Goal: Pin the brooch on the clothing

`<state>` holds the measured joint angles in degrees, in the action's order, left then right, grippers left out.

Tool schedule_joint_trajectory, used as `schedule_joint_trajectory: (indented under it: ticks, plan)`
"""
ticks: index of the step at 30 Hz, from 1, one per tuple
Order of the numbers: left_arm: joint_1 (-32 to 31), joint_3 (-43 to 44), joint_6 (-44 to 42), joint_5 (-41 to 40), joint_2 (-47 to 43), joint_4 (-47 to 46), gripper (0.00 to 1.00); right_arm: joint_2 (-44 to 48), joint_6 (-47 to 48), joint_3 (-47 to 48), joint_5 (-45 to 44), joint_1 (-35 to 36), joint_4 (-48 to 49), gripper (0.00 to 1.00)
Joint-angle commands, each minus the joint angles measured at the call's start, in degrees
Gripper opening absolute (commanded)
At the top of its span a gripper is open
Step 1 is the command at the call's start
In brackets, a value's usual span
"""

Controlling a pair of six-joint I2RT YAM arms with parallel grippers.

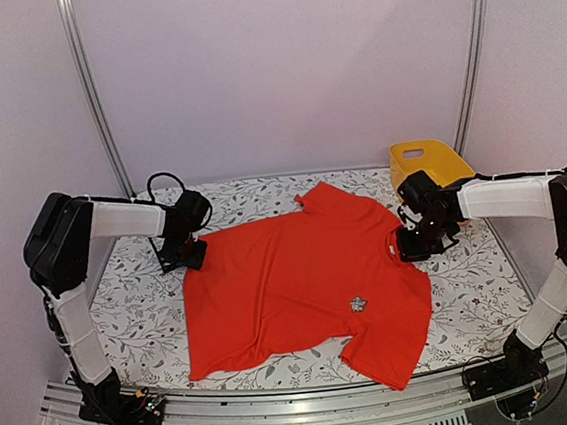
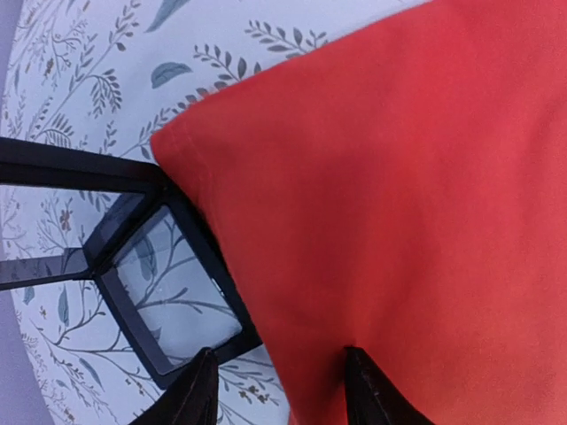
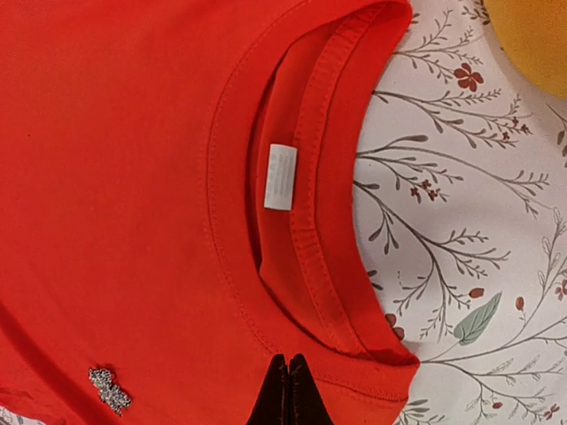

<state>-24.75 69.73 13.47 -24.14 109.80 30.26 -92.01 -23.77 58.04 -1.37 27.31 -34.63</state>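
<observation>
The red-orange T-shirt lies flat on the floral cloth, its round neck toward the right. The tiny silvery brooch sits on the shirt's chest; it also shows in the right wrist view. My right gripper is shut, its tips together just over the collar rib of the shirt, with nothing visibly between them. My left gripper is open over the shirt's left corner; one finger is over the cloth, the other over the fabric.
A small black square display box lies beside the shirt's left corner, partly tucked under its edge. A yellow plastic basket stands at the back right, behind the right gripper. A white label sits inside the collar.
</observation>
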Motion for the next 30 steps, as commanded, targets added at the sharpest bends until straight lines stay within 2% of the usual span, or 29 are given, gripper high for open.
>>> schedule_joint_trajectory:
  ticks: [1,8,15,20,30]
  plan:
    - [0.76,1.96,-2.24,-2.14,5.40,-1.47,0.48,-7.19,3.95,1.60,-0.70,-1.22,3.64,0.00]
    - [3.47,4.18,-4.97,-3.83,9.67,-1.85,0.48,-10.79,4.26,1.12,-3.61,-4.11,2.96,0.00]
    - [5.48,3.33,-6.23,-2.49,8.97,-2.23,0.49,-11.32,5.74,0.25,-3.66,-4.72,2.57,0.00]
    - [5.54,1.38,-7.31,3.21,4.86,-4.81,0.59,-11.05,6.40,-0.83,-4.05,-5.10,2.29,0.00]
    - [8.81,0.72,-8.52,1.24,4.18,-3.92,0.65,-8.10,8.33,-2.77,-4.59,-8.37,1.68,0.00]
